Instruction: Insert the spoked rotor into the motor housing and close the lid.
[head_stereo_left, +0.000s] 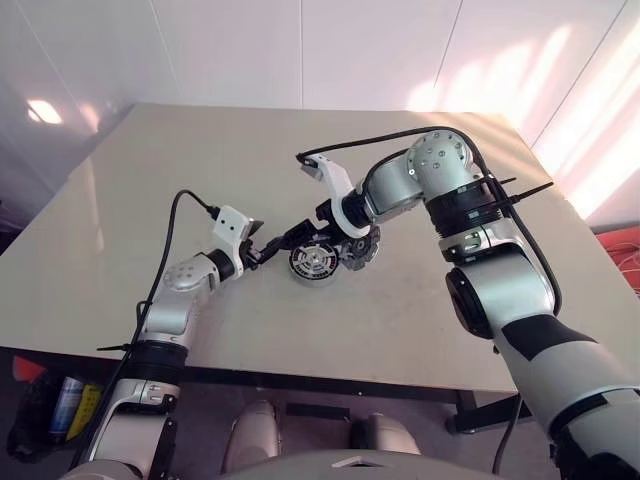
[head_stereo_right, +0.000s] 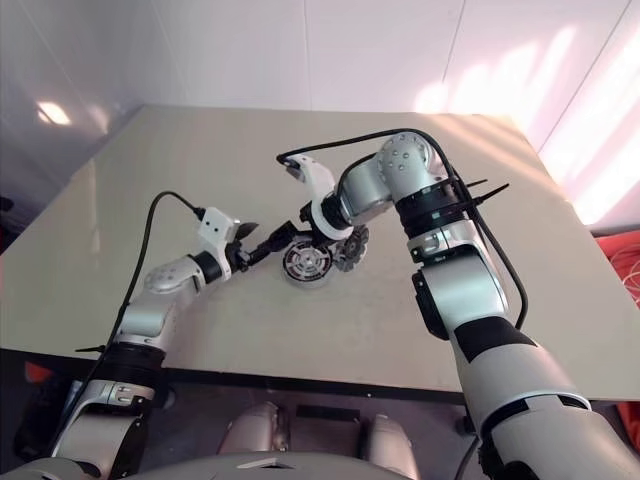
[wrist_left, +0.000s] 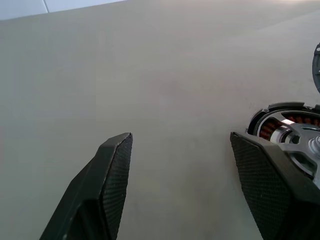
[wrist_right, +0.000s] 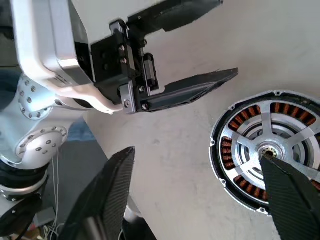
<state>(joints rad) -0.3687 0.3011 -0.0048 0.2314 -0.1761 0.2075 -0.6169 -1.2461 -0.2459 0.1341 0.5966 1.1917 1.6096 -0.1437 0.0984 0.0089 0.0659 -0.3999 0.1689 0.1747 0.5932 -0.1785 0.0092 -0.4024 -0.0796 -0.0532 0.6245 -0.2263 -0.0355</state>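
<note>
The spoked rotor (wrist_right: 272, 145) sits in the motor housing (wrist_right: 225, 150); lid (head_stereo_left: 362, 247) remains off; both hands (wrist_right: 192, 192) (wrist_left: 180, 165) wide, empty.

motor housing (head_stereo_left: 312, 263) on table (head_stereo_left: 200, 180), grippers beside

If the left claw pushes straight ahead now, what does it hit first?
Likely the motor housing: one finger of the open left claw already sits by its rim, bare table between the fingers. Depth unclear.

Left gripper (head_stereo_left: 272, 246) reaches out low, nearly level, fingers spread and holding nothing. Right gripper (wrist_right: 200, 195), wrist bent steeply downward, hangs close beside it, fingers wide apart and empty.
</note>
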